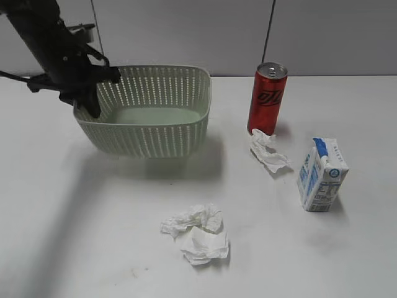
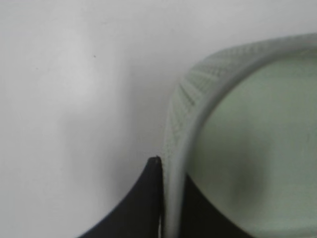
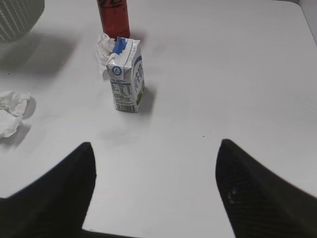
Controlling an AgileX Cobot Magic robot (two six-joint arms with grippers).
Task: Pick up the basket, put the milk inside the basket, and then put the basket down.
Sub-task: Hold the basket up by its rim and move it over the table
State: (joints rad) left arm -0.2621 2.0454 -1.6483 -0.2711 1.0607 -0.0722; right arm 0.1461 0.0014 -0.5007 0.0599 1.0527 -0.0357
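The pale green basket (image 1: 155, 133) is at the back left, held a little above the table with a shadow beneath it. My left gripper (image 1: 90, 102) is shut on its left rim. In the left wrist view the rim (image 2: 198, 99) runs between my two left fingers (image 2: 171, 168). The basket is empty. The white and blue milk carton (image 1: 321, 176) stands upright at the right. In the right wrist view the milk (image 3: 126, 74) stands well ahead of my open, empty right gripper (image 3: 156, 148). The right gripper does not show in the exterior view.
A red soda can (image 1: 267, 99) stands behind the milk, with a crumpled tissue (image 1: 270, 152) at its foot. More crumpled tissue (image 1: 197, 234) lies at the front centre. The basket's corner (image 3: 20, 17) shows at the top left of the right wrist view.
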